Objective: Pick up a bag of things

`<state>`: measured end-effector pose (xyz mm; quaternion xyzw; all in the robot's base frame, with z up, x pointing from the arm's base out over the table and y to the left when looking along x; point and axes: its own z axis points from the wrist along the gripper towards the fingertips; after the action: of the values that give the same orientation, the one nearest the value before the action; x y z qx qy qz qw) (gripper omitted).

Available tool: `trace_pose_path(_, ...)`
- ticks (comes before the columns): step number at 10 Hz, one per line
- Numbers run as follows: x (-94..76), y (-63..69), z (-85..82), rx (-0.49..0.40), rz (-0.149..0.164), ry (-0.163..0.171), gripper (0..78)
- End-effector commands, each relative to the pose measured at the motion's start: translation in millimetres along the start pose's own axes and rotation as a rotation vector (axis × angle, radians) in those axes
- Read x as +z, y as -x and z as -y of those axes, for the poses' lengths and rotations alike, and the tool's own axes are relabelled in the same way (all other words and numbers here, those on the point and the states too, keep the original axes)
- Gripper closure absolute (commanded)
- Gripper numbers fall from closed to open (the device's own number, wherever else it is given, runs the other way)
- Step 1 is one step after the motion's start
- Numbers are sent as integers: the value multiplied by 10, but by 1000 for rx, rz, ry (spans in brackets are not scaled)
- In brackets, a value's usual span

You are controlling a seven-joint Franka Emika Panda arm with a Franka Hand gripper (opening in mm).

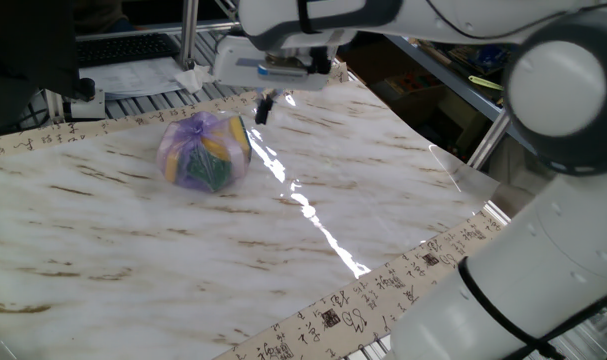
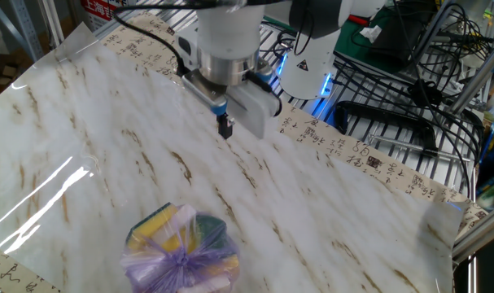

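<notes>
The end effector (image 1: 263, 108) hangs above the far side of the worktop (image 1: 383, 190), pointing down, with nothing between its fingers. In both views the two dark fingertips read as one narrow stub, so they look pressed together or nearly so, though the gap is too small to judge for certain.

The bag of things (image 1: 204, 151) sits on the worktop off to one side of the end effector and below it, near but clearly apart. From the other fixed view the bag of things (image 2: 180, 249) lies well towards the camera from the end effector (image 2: 225, 127), with a stretch of bare marbled worktop (image 2: 108, 146) between them. It is a roundish, translucent purple bundle with yellow and dark green items showing through, its gathered knot on top.

As a judgement, this is the approach step: no contact is made and the bag rests untouched. The next move calls for spreading the fingers wide, travelling sideways until the end effector stands over the bag, then descending onto it. The knot or the upper gathered plastic seems the likeliest place to pinch, since the body looks wider than the fingers could span and soft plastic may slip.
</notes>
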<state>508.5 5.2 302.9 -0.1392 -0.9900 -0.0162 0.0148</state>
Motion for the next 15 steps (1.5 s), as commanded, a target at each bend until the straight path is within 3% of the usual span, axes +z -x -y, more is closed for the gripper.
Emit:
trace_pose_path(1,95,618,-495,182,-14,3,776)
trace_pose_path(2,107,659,-524,188,-14,3,776)
trace_pose_path(5,277,973,-662,208,-8,3,776)
trace_pose_path(9,421,1292,-602,172,-8,8,776)
trace_pose_path(12,544,1419,-631,175,4,10,776)
trace_pose_path(15,633,1456,-657,180,11,8,776)
